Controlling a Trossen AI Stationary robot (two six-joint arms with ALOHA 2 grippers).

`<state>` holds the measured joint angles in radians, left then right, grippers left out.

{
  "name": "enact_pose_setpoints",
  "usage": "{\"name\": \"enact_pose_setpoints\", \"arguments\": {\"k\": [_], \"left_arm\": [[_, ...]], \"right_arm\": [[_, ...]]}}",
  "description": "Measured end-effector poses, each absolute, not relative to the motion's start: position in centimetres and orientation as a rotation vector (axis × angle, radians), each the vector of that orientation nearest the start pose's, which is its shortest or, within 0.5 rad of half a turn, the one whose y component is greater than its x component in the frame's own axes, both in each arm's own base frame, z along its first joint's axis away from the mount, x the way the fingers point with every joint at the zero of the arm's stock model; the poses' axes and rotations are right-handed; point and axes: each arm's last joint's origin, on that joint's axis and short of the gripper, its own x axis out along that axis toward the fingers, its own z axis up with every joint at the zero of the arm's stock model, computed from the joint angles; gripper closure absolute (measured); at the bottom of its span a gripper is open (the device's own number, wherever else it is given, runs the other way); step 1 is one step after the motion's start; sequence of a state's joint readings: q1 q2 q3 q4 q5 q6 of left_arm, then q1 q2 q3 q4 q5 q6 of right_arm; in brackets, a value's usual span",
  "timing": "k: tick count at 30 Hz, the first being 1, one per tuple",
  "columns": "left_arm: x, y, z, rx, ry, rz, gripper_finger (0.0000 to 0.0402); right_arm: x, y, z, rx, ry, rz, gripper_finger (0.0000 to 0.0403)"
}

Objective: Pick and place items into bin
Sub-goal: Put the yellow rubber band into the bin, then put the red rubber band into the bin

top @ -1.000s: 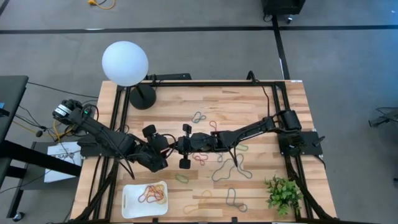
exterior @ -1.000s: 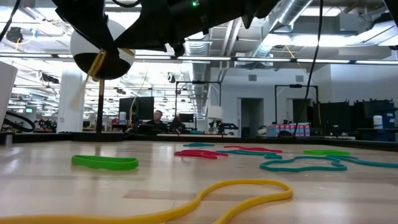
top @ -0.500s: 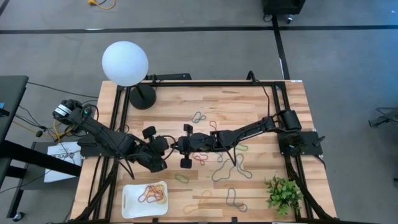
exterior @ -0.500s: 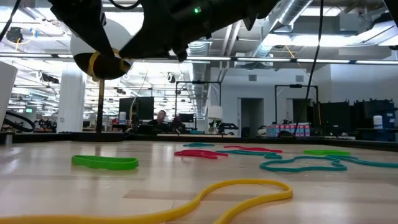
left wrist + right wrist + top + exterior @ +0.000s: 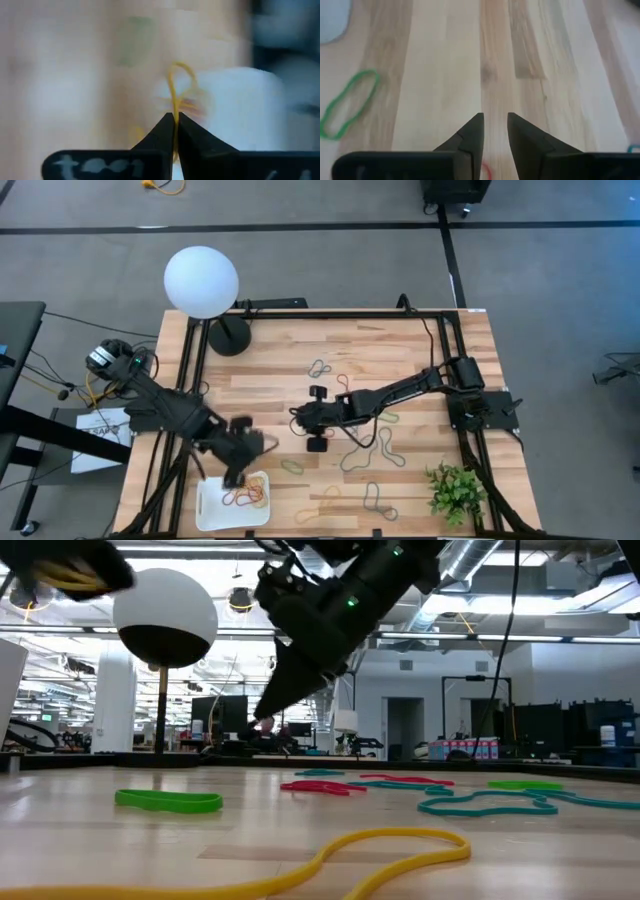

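Wooden table [image 5: 270,350]: lamp [image 5: 201,281], plant [image 5: 455,490]

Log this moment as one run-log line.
left end effector: shut on yellow band, over bin | right end effector: open, empty, mid-table | bin: bands inside | more bands on table

Pale planked wood table [image 5: 420,345] with a smooth, faintly shiny finish; the bin [image 5: 207,505] beneath the left tool [image 5: 236,477] looks smooth white plastic (matt).
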<state>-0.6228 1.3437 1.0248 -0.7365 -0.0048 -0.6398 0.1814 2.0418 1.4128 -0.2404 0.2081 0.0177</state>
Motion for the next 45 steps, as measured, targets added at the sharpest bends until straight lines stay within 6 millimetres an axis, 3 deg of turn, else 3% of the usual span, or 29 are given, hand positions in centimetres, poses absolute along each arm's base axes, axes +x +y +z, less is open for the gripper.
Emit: {"name": "enact_pose_setpoints", "arguments": {"k": [5,11,16,23,27,33,45], "left_arm": [[20.1,-18.8,26.8,-0.369,1.063,-0.43,0.0401],[18.5,-20.0,26.7,-0.468,0.995,-0.181,0.0399],[18.1,-20.5,24.7,-0.465,1.088,-0.025,0.0376],[19.5,-22.1,21.0,-0.413,1.226,-0.022,0.0327],[19.7,-22.4,19.8,-0.373,1.317,-0.062,0.0308],[19.8,-21.9,20.3,-0.328,1.304,-0.099,0.0311],[18.6,-17.2,25.4,-0.16,1.049,0.013,0.032]], "right_arm": [[42.8,7.2,16.9,-0.139,0.866,-0.04,0.0321],[42.8,7.2,16.9,-0.144,0.865,-0.038,0.0321],[42.8,7.2,16.9,-0.147,0.866,-0.037,0.0321],[42.9,6.6,16.9,-0.141,0.866,-0.05,0.0321],[43.0,6.1,16.9,-0.135,0.868,-0.062,0.0321],[42.3,5.4,16.6,-0.15,0.958,-0.076,0.0321],[34.9,2.5,21.0,-0.108,1.429,-0.229,0.0321]]}}
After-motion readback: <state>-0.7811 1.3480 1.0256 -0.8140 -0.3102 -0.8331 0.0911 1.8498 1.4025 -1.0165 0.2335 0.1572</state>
